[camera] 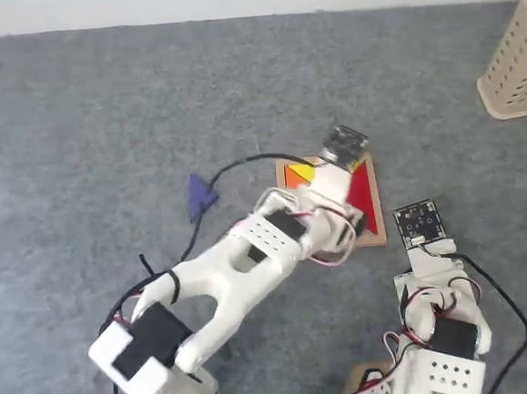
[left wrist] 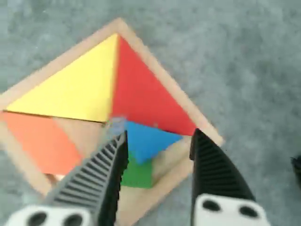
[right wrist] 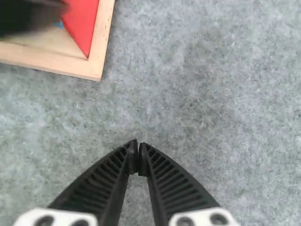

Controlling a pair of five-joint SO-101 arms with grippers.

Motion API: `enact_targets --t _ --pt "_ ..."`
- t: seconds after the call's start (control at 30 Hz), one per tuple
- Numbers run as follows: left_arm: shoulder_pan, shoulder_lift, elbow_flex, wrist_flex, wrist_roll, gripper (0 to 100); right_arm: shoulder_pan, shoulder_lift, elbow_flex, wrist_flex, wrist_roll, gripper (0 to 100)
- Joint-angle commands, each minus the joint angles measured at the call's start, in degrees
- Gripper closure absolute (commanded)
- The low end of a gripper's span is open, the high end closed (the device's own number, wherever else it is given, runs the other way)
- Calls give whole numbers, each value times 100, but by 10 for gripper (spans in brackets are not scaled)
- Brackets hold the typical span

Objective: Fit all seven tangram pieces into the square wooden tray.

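With the left end effector [left wrist: 160,134] open astride the blue triangle [left wrist: 146,141] just beneath it in the tray [left wrist: 174,92], check flush seating against the red triangle [left wrist: 141,89], then lift straight up, leaving the right end effector [right wrist: 138,146] closed over the table [right wrist: 211,94].

You can't check the whole square wooden tray [camera: 378,208] from above: the left arm [camera: 250,262] covers most of it. At the left wrist, the left tool [left wrist: 159,133] hides part of the green piece [left wrist: 138,175] and the tray's near corner. At the right wrist the tray is cut off at the view's edge, and a dark blur [right wrist: 28,16], possibly that same tool, overlaps its inner part.
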Motion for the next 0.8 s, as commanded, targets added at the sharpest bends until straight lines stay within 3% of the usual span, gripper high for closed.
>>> enact_targets --t 0.0,0.37,0.53,0.77 --pt "-501 -35 -251 -176 466 801 84 -75 105 57 44 991" --pt "-844 695 -690 -141 738 801 84 -75 105 57 44 991" --pt "-756 1055 -1288 554 747 801 84 -75 105 57 44 991" --pt "-607 1055 -1297 510 273 801 84 -75 105 57 44 991"
